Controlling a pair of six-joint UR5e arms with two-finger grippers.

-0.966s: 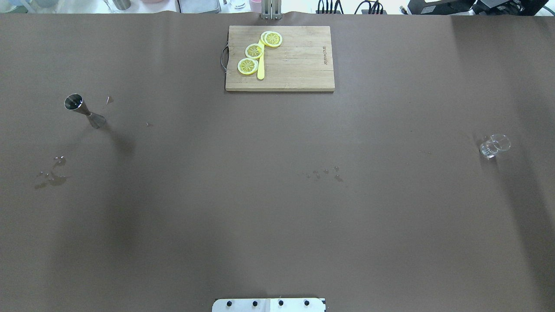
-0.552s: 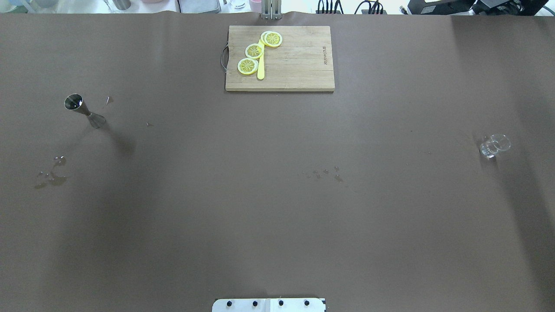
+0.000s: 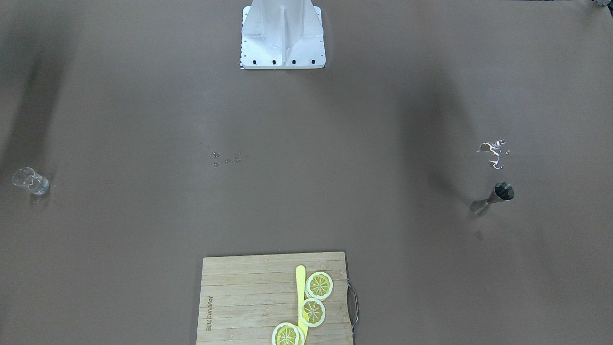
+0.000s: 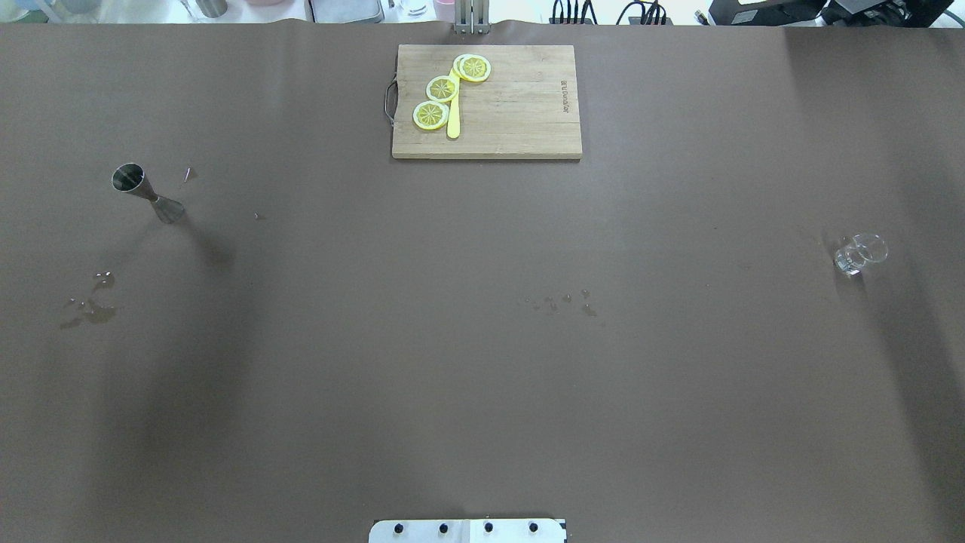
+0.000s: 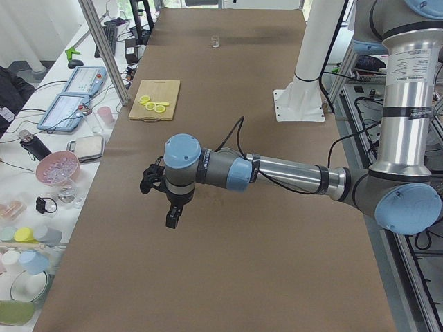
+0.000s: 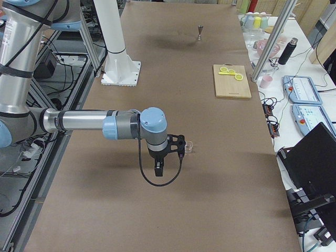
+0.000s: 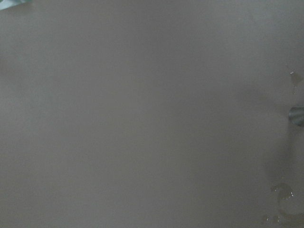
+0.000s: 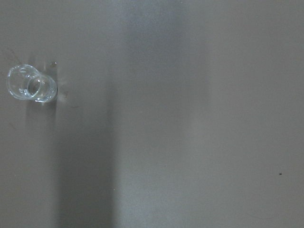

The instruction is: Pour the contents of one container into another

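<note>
A steel jigger [image 4: 147,192] stands upright at the table's left, also in the front view [image 3: 493,197] and far off in the right side view [image 6: 200,32]. A small clear glass [image 4: 859,254] stands at the right, seen too from the right wrist [image 8: 31,84]. Neither gripper appears in the overhead or front views. The left gripper [image 5: 148,182] hangs above the brown table. The right gripper [image 6: 178,145] hovers beside the glass [image 6: 189,146]. Whether either is open or shut I cannot tell.
A wooden cutting board [image 4: 520,105] with lemon slices [image 4: 442,88] and a yellow knife lies at the far middle. A wet patch [image 4: 90,309] lies near the jigger, and drops [image 4: 562,302] lie mid-table. The robot's white base [image 3: 282,33] stands at the near edge.
The jigger, glass and board have not moved. The left gripper has moved sideways and turned, and the arms' soft shadows on the table have drifted slightly.
</note>
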